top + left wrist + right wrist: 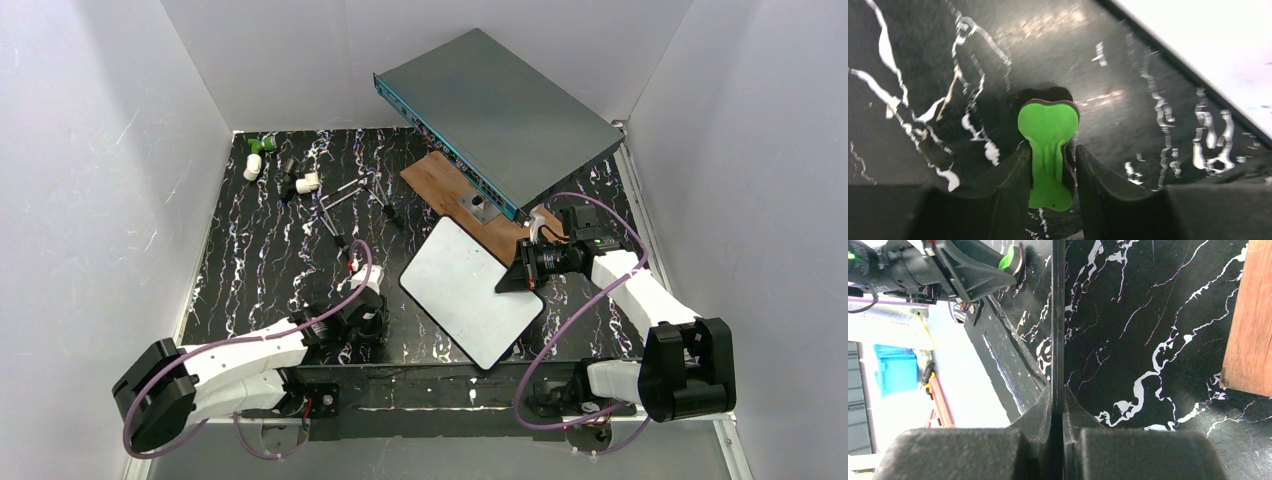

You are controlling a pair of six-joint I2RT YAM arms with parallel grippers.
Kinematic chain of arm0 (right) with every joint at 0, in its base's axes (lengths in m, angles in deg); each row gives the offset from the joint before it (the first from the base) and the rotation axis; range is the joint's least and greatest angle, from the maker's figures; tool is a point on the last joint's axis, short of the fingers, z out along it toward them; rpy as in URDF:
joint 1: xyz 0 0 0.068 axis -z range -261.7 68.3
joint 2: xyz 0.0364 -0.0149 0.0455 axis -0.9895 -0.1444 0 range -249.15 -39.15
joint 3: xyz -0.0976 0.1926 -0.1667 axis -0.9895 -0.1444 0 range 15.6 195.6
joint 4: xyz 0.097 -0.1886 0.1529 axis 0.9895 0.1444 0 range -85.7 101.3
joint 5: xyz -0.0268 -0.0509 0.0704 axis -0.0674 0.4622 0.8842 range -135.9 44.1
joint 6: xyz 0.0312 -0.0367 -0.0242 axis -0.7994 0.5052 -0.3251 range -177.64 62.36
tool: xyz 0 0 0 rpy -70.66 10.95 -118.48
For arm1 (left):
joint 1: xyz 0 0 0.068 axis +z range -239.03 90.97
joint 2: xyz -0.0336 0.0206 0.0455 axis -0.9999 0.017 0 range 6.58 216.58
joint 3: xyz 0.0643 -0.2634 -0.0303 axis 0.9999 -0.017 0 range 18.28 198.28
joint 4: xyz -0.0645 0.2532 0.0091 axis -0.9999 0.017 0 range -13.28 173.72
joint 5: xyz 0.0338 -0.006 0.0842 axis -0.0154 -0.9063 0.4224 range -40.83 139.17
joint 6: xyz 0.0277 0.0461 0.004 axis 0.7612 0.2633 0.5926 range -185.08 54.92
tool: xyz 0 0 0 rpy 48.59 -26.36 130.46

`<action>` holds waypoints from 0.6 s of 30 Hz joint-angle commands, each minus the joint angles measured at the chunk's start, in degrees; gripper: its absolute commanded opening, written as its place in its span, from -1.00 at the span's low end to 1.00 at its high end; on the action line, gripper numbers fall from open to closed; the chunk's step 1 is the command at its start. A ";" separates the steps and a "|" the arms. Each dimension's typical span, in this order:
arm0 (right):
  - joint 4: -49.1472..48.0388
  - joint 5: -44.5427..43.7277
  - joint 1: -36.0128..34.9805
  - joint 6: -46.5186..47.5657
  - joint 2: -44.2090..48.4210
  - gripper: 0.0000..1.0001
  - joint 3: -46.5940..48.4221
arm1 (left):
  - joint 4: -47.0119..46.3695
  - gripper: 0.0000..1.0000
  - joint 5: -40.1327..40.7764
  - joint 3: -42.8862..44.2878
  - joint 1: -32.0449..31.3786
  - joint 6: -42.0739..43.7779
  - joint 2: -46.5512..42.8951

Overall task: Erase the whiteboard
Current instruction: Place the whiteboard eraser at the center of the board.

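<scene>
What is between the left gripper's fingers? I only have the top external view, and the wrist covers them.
Observer: A green eraser with a dark pad at its far end stands between the fingers of the left gripper; how firmly they hold it I cannot tell.
Reviewer: Is it wiping anything?
Observer: No. The left wrist view shows it over the black marble table, the whiteboard off to one side.
Reviewer: And the other arm?
Observer: Its wrist view shows the right gripper shut on the whiteboard's thin rim, seen edge-on.
</scene>
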 commanded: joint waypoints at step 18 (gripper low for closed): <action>-0.29 3.69 -0.15 1.18 2.10 -0.97 0.68 | 8.31 0.65 -1.63 6.36 1.63 -0.65 0.88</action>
